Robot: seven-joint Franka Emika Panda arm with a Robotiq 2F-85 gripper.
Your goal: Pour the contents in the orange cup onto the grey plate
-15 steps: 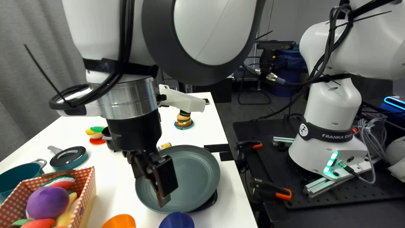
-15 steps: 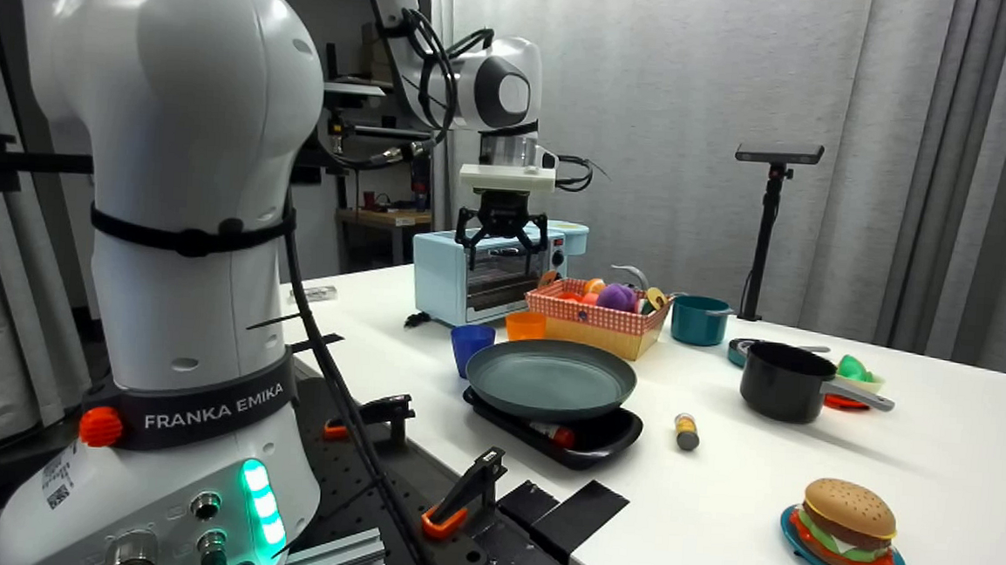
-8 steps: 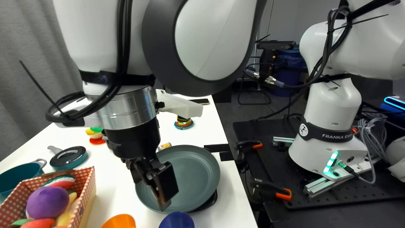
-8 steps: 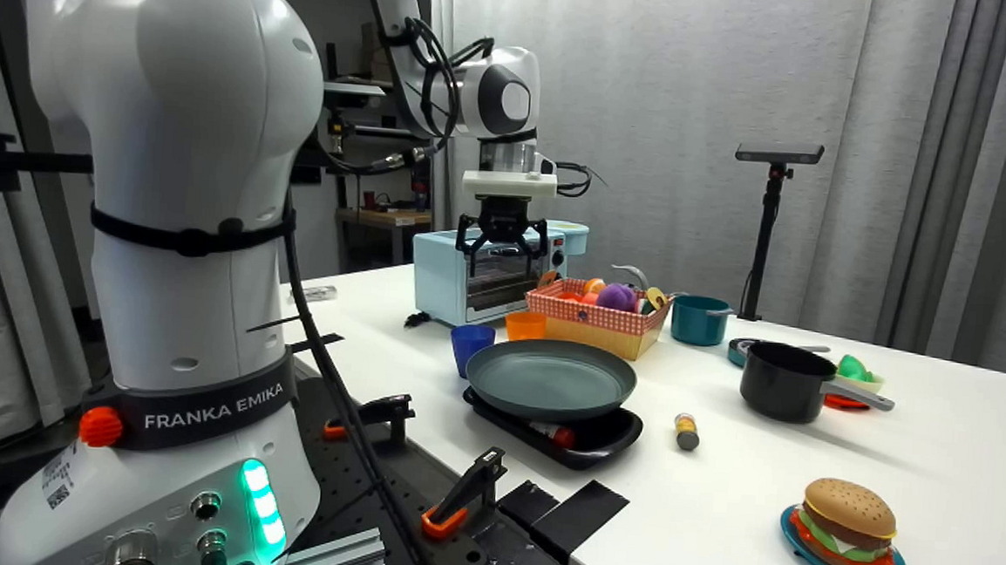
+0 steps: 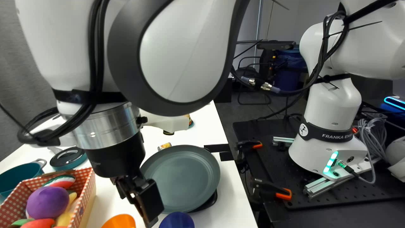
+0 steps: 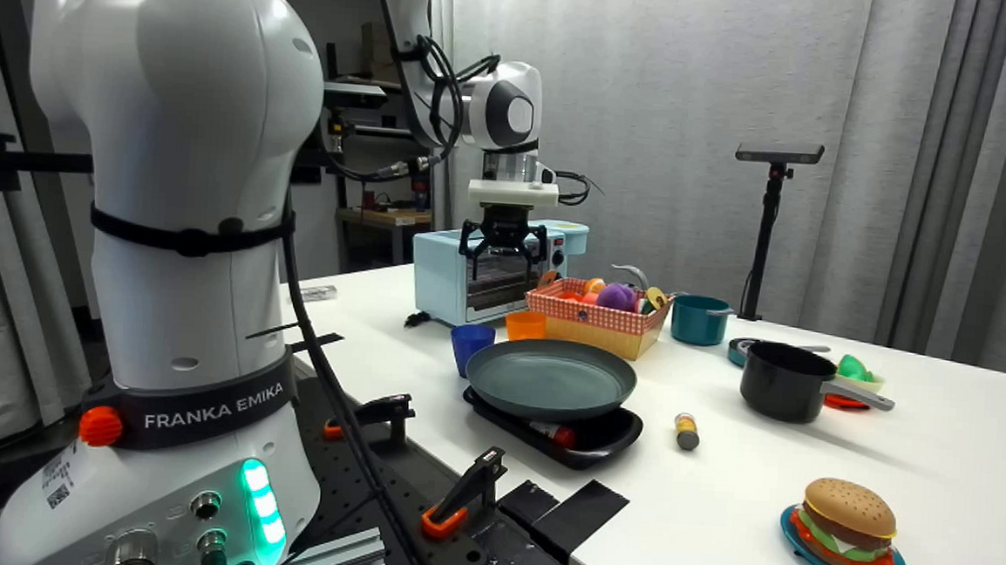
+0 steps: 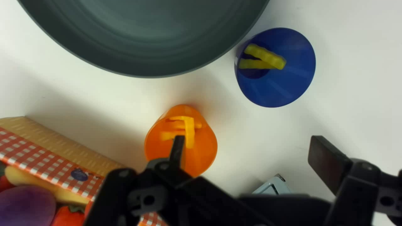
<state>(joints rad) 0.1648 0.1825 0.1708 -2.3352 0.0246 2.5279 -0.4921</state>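
Orange cup (image 7: 202,150) stands upright on the white table (image 7: 103,91), below the gripper (image 7: 247,150), whose jaws are spread wide with nothing held between them. In the wrist view the gripper hides part of the cup's near wall; looking down like this, I can't fairly say how much height lies between them.

I judge the cup light and fairly stiff, though thin enough to give if squeezed hard, and its smooth wall could let a weak grip slide. Best to take it across the outside, a little below the rim, firmly enough that it won't turn when tipped. It lies under one side of the gripper, so a sideways shift seems called for before going down.

To look at, it is plain bright orange with a round mouth and no handle showing. Inside are the contents (image 7: 189,133), a few yellow sticks lying across one another; they should weigh next to nothing and tumble out readily.

A little farther off, a basket (image 7: 40,153) with checked trim and a blue cup (image 7: 284,80) holding more yellow pieces (image 7: 265,56) stand to either side. Beyond lies the grey plate (image 7: 144,34), which in an exterior view sits over a black tray (image 6: 605,446). Farthest away is a toy burger (image 6: 851,513).
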